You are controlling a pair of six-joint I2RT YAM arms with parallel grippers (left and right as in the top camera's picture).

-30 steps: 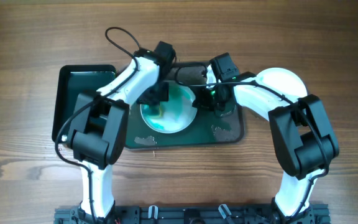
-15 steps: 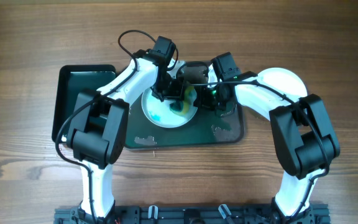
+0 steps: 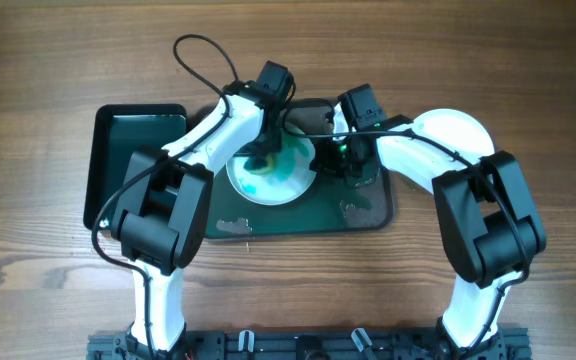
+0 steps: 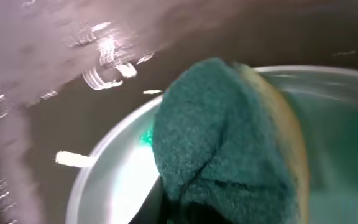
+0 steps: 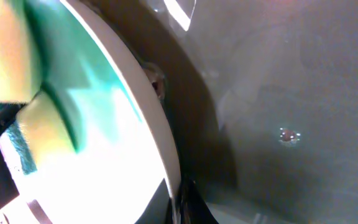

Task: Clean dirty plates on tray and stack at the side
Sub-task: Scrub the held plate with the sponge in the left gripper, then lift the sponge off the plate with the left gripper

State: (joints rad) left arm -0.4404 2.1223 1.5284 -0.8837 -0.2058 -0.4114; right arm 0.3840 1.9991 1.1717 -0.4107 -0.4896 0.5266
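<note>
**Overhead and wrist views.** On the brown wooden table (image 3: 48,60) lies the dark green rectangular plastic tray (image 3: 368,212). The round white plate smeared with green (image 3: 268,188) sits left of the tray's centre. The left gripper (image 3: 265,150), closed on the green-and-yellow scouring sponge (image 4: 229,143), presses it onto the plate's far-centre. The remaining green residue lies mostly rightward from the sponge. The right gripper (image 3: 345,165) appears clamped on the plate's right rim, steadying it.

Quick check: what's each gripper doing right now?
Left gripper: shut on the sponge.
Right gripper: apparently shut on the plate at its rim.
</note>
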